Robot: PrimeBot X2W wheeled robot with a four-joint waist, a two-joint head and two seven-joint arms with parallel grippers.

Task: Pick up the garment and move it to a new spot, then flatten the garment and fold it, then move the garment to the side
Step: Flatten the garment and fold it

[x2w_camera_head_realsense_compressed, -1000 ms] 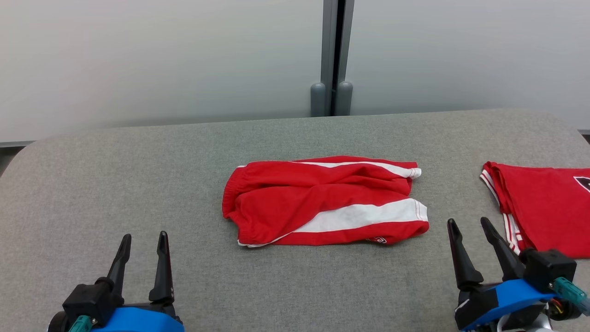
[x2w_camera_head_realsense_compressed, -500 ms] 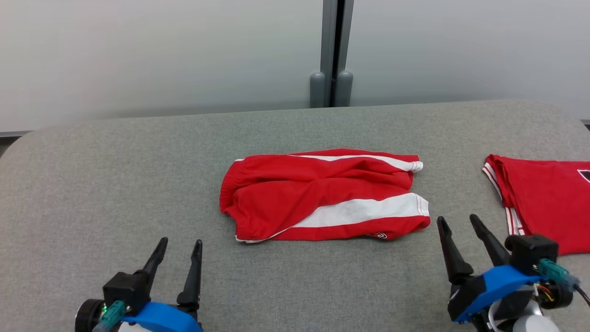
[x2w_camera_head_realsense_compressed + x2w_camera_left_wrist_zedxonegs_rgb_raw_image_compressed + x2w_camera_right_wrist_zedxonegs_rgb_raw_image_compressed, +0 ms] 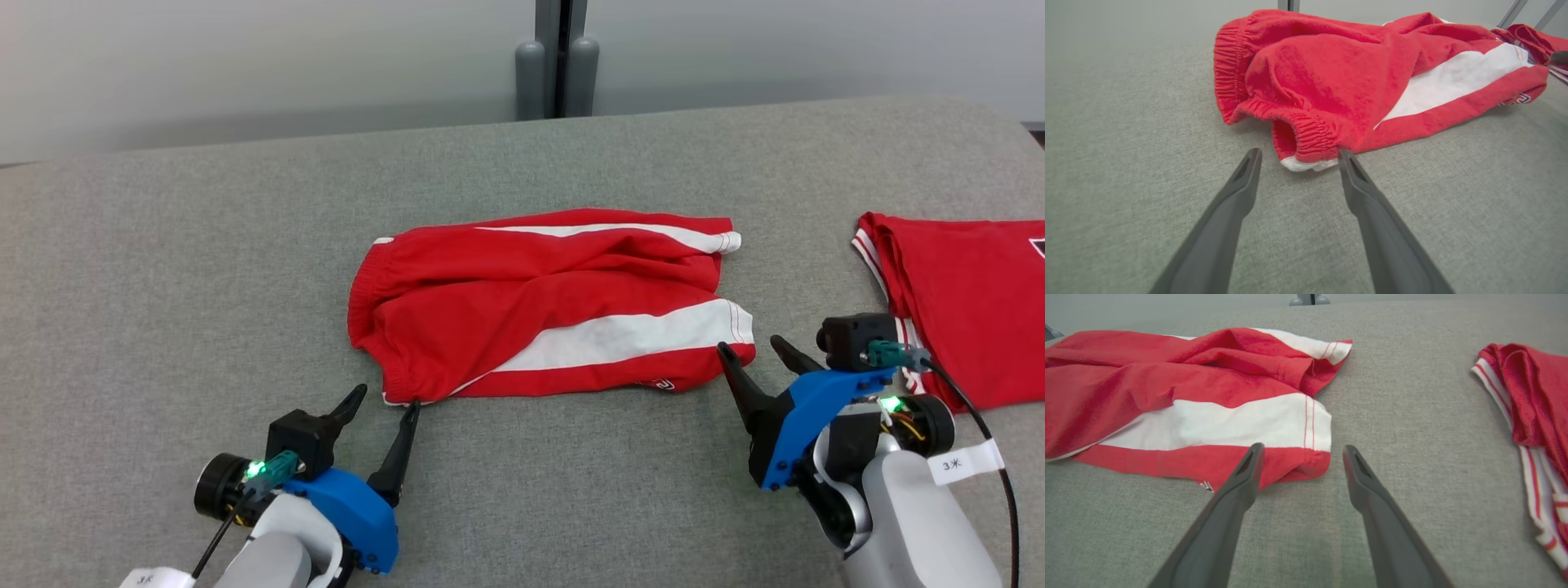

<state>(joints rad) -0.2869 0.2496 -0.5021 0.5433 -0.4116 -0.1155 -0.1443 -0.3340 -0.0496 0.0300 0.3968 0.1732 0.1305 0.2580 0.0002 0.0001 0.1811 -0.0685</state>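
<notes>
Garment (image 3: 539, 310), red shorts with white stripes: centre of grey table (image 3: 163, 286).
Left gripper (image 3: 387, 398), 7 o'clock: fingers spread, empty, tips at waistband corner.
Right gripper (image 3: 749, 344), 4 o'clock: fingers spread, empty, beside hem corner.
Second red garment (image 3: 971, 302): 3 o'clock, apart.

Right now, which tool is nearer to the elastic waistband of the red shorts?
Left. The left tool is open, just before the near corner of the waistband. The right tool, also open, is at the opposite end of the red shorts.
</notes>
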